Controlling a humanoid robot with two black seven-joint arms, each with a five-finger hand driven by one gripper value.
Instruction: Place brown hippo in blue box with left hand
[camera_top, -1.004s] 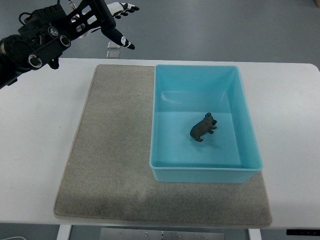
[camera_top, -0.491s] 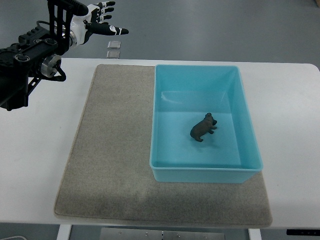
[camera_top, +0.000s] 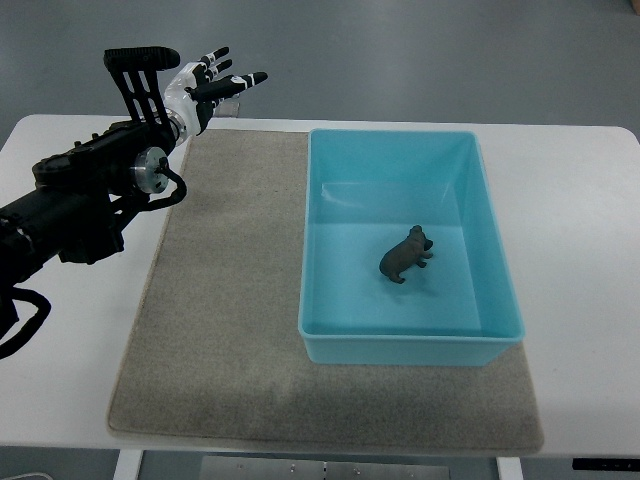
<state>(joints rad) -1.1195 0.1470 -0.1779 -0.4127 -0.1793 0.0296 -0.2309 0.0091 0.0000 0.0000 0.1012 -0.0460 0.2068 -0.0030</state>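
The brown hippo (camera_top: 405, 255) is a small, dark brown toy figure lying on its side on the floor of the blue box (camera_top: 490, 230). It sits roughly in the middle of the box, slightly toward the near wall, clear of all four walls, with its head pointing toward the box's far right corner. The blue box is a light blue, open-topped rectangular tub with smooth sloping walls. It stands upright, its long sides running from near to far, and holds only the hippo.
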